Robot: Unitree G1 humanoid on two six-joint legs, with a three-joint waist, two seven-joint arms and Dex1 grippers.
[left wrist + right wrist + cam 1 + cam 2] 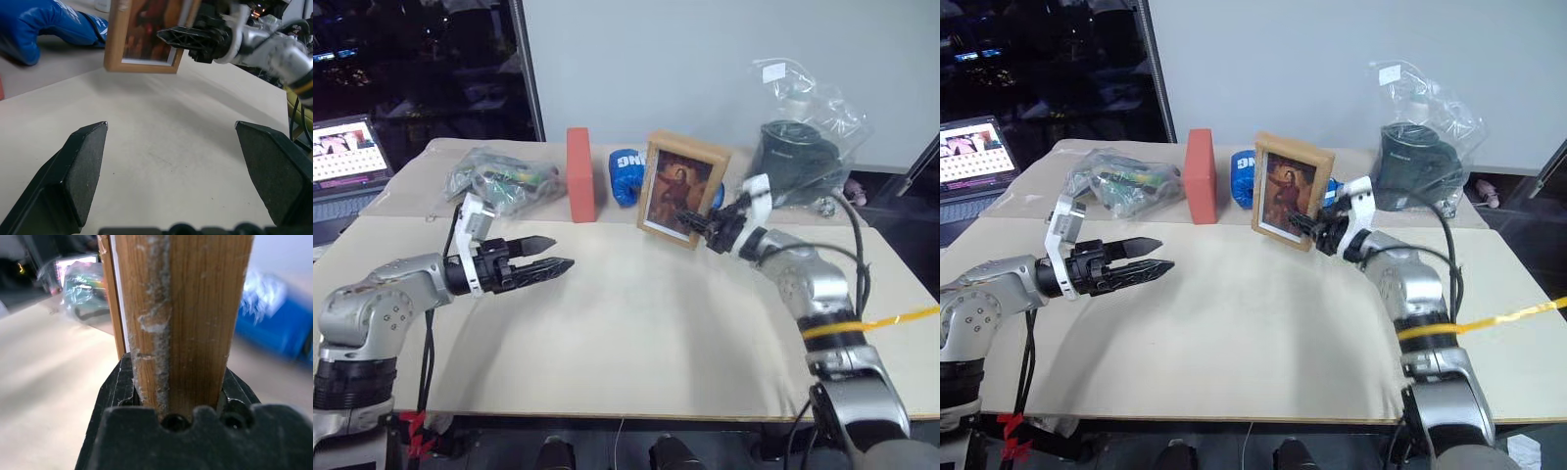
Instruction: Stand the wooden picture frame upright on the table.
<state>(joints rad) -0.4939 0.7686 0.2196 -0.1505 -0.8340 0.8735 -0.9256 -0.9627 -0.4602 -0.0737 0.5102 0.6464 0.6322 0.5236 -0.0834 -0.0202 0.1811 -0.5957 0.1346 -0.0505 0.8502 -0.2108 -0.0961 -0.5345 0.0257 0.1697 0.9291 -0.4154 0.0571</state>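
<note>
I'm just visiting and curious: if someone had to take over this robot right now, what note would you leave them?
Left gripper: open, holding nothing, hovering over the table.
Right gripper: shut on the side edge of the wooden picture frame.
Frame: upright, portrait facing the robot, near the far side of the table, in front of a blue boxing glove and beside an orange-red block.
Done: frame turned upright.
Left: lower it to stand on the table, then release and withdraw the right gripper.

Even, soft indoor light on the table (636, 333); faint shadows under both arms. Dark at far left w/ glowing laptop screen (347, 152). Right wrist view: background blurred, the wooden picture frame (186, 318) edge sharp up close.
</note>
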